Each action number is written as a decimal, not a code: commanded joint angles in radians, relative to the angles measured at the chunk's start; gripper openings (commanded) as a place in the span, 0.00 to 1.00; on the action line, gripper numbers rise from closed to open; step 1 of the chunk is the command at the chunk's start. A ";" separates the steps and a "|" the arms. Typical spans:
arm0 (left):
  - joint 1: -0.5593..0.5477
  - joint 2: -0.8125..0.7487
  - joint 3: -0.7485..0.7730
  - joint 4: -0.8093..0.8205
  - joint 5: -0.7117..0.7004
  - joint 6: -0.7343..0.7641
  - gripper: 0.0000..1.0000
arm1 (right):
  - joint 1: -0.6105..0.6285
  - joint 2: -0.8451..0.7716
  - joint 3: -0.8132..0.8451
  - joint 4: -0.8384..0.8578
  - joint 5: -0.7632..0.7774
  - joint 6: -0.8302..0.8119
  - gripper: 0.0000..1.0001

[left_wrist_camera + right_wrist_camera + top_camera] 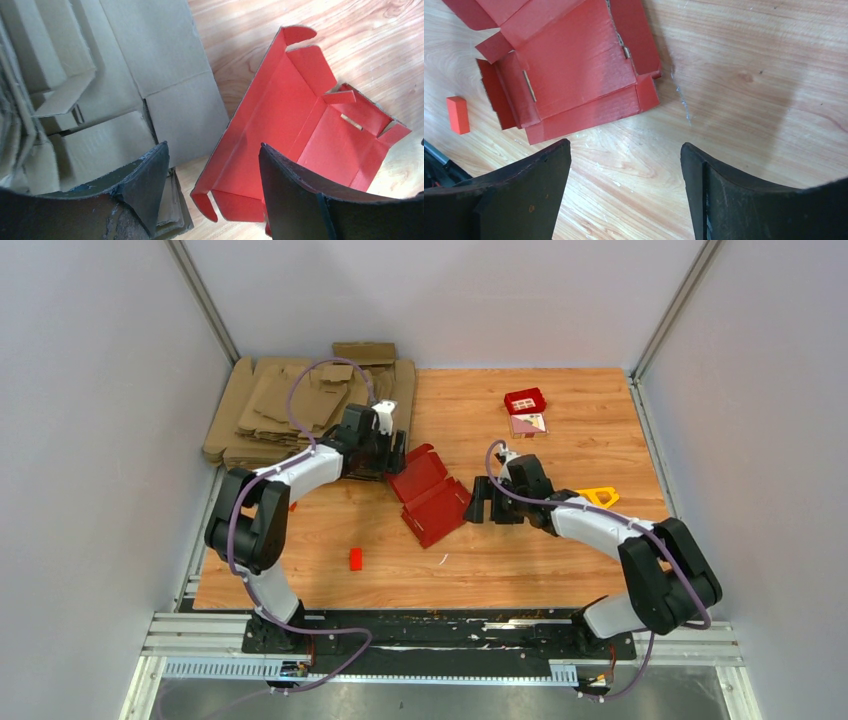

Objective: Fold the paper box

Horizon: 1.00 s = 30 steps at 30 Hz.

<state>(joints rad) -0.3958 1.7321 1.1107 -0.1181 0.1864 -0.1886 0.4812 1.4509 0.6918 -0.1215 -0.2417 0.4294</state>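
Lying mid-table: paper box (430, 495), plain bright red card, spread open with its inner side up, creased into panels, with several flaps and side walls half raised.
Box position: sat near the middle of the wooden top, one end toward the far left, the other toward the front edge.
Left end effector (396, 456): stood open, fingers wide apart, at the box's far left edge; seen from its wrist camera with one corner of the red card in the gap between the fingers; could not tell contact.
Right end effector (478, 504): stood open, fingers wide apart, gripped nothing; hovered just beside the box's right edge, apart from it, with only bare wood between the fingers.
Table (560, 550): light wood grain, carried everything listed.
Brown cardboard sheets (270, 405): lay stacked flat at the far left corner, near the box's far left edge.
Small red block (356, 559): lay toward the front, left of the box, apart from it.
Small red tile (525, 400): sat at the far right, well apart from the box, with a pale card (528, 424) just in front.
Yellow piece (598, 497): lay on the right side, well apart from the box.
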 commanded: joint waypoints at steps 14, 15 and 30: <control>0.006 -0.006 -0.020 0.019 0.335 -0.094 0.48 | 0.005 -0.070 -0.018 0.006 -0.025 0.055 0.75; 0.006 -0.013 -0.033 0.029 0.351 -0.102 0.45 | 0.005 -0.074 -0.018 -0.004 -0.021 0.060 0.75; 0.004 -0.100 -0.260 0.311 0.452 -0.277 0.19 | -0.045 -0.234 -0.079 -0.150 0.044 0.131 0.75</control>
<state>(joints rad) -0.3912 1.6901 0.8783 0.0776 0.6022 -0.4023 0.4744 1.2190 0.6205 -0.2298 -0.1898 0.5175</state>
